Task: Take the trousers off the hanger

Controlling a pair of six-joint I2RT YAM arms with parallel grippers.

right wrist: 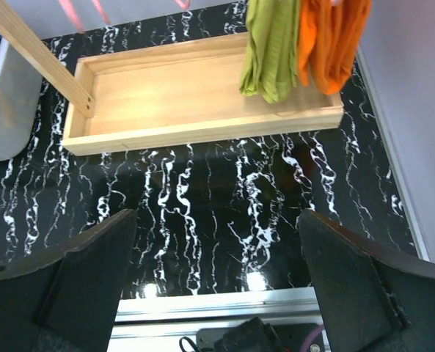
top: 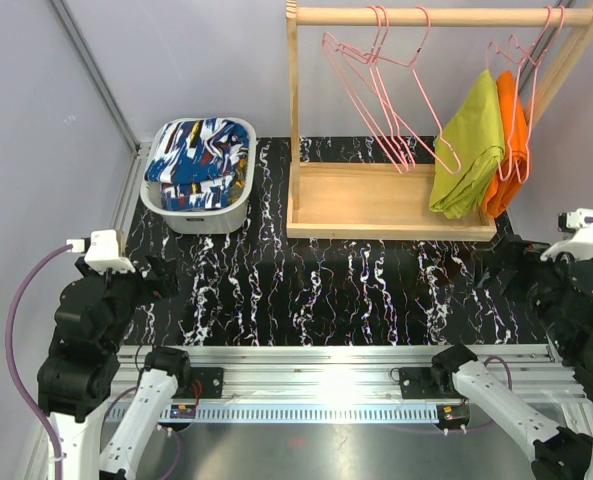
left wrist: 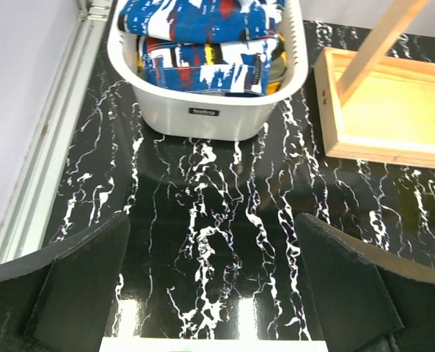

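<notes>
– Black worktop point(top: 326, 290) with white veining, pale walls round it. Where are the trousers point(top: 201, 160)?

– Off the rack point(top: 436, 16) altogether. They lie bundled in a white basket point(top: 201, 218) at the far left of the worktop, just beside the rack's wooden tray point(top: 376, 195).

– Which way do they run?

– A blue piece with white and red print is on top. In the left wrist view its folded layers lie flat, one above the other, with their long edges running across the basket from side to side. Waist and leg ends cannot be told apart. Bits of yellow and olive cloth show under the blue.

– And on the rail?

– Bare pink hangers point(top: 401, 152) towards the middle. At the right end a green garment point(top: 471, 145) and an orange garment point(top: 514, 150) hang side by side, touching, their lower ends down at the tray.

– The arms?

– Both are raised at the near edge, well apart from the basket and the rack. The left end effector point(left wrist: 210, 293) faces the basket, its jaws wide apart with nothing between them. The right end effector point(right wrist: 217, 286) faces the tray and the two hanging garments, its jaws likewise spread and holding nothing.
</notes>
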